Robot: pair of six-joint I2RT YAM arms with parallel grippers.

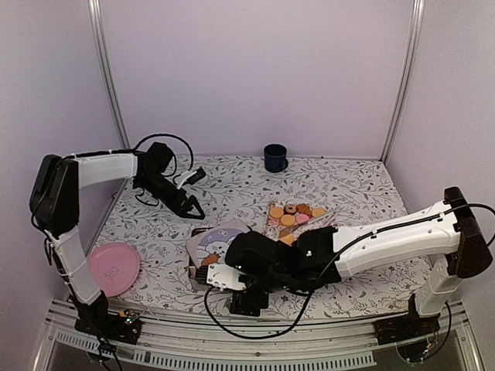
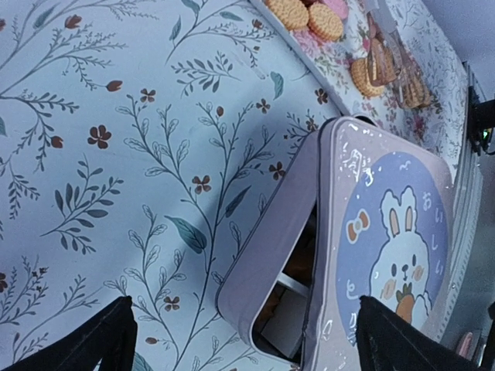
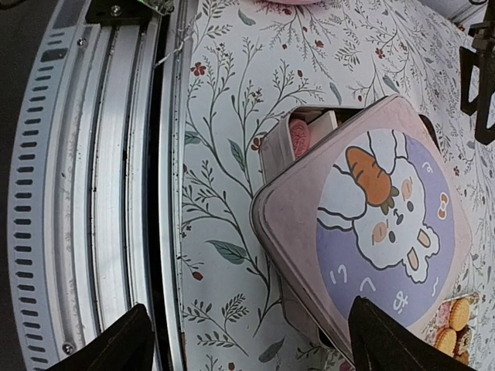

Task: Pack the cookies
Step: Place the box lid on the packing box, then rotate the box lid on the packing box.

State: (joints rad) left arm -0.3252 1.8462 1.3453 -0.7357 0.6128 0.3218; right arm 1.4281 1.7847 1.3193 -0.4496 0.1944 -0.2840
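Beyond the tin point(image 1: 219, 246) and to its right, just beside it, the cookies point(image 1: 294, 215) lie in a loose heap, mostly orange-tan with a few pink and dark. On the tin, the bunny lid point(image 3: 371, 209) sits askew, leaving a gap along one side. Both grippers hover close by, fingers spread wide, holding nothing — left gripper point(image 2: 244, 328) on the far side, right gripper point(image 3: 247, 328) by the near edge.
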